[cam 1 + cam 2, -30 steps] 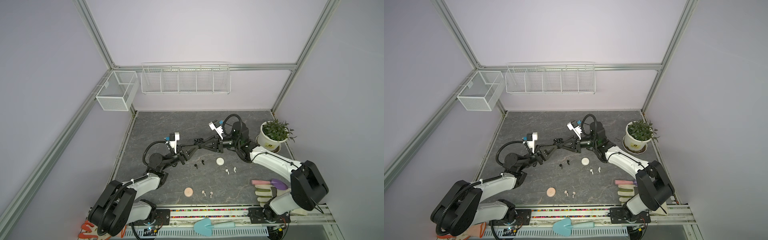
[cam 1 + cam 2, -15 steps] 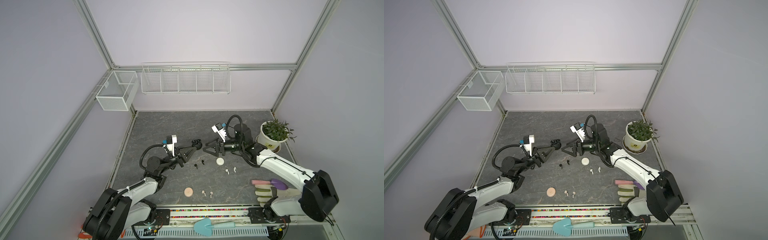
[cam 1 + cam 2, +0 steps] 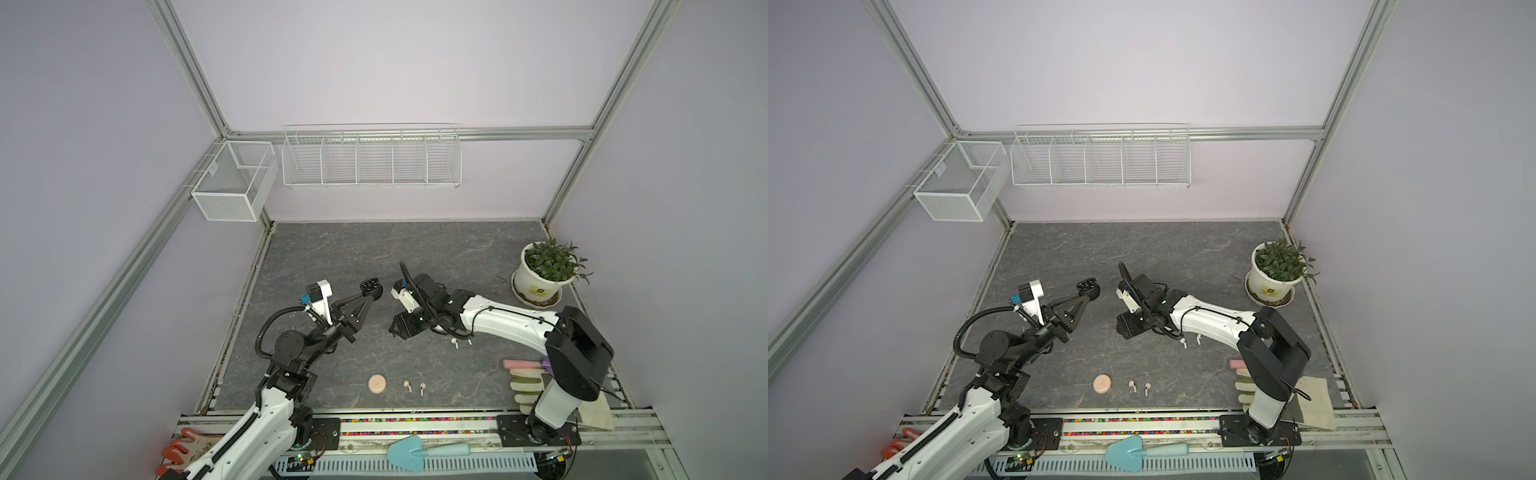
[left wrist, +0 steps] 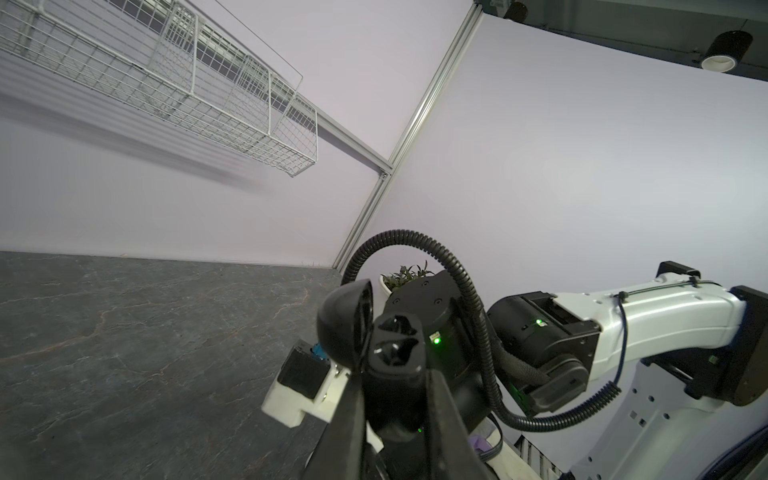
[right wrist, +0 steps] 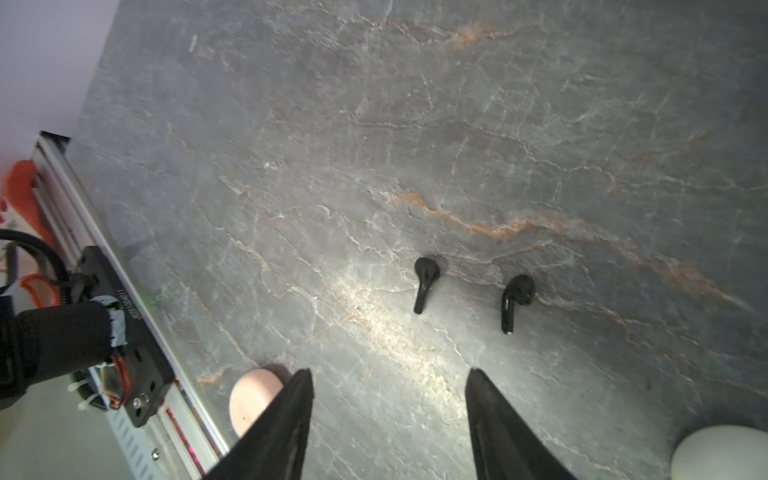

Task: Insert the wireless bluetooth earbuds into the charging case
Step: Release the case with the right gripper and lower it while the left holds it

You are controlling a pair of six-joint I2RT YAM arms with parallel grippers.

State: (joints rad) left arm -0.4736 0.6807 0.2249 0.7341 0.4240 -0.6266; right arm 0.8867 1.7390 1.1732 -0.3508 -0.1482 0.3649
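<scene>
The pink case point(image 3: 377, 383), a closed round puck on the grey table point(image 3: 374, 249), is the reference for every place below. The pink earbuds point(image 3: 407, 386) lie side by side just beside it. The white earbuds point(image 3: 454, 343) lie farther back from the pink case, on the table at the edge of the right forearm.

Left gripper point(image 3: 370, 292): raised clear of the table, well behind the pink case. Its fingers point(image 4: 353, 419) are clenched on the black charging case point(image 4: 390, 336). In the left wrist view the lid stands swung open and two sockets show in the body.

Right gripper point(image 3: 394, 331): low over the table, behind the pink case. Its fingers point(image 5: 291, 428) are spread apart with nothing between them. The black earbuds point(image 5: 426, 278) lie flat on the table just ahead of those fingertips, apart from each other and touched by neither finger. In both top views the gripper hides them.

In the right wrist view the pink case shows partly behind one finger. A white case point(image 5: 723, 453) sits on the opposite side of the gripper from the pink case.
</scene>
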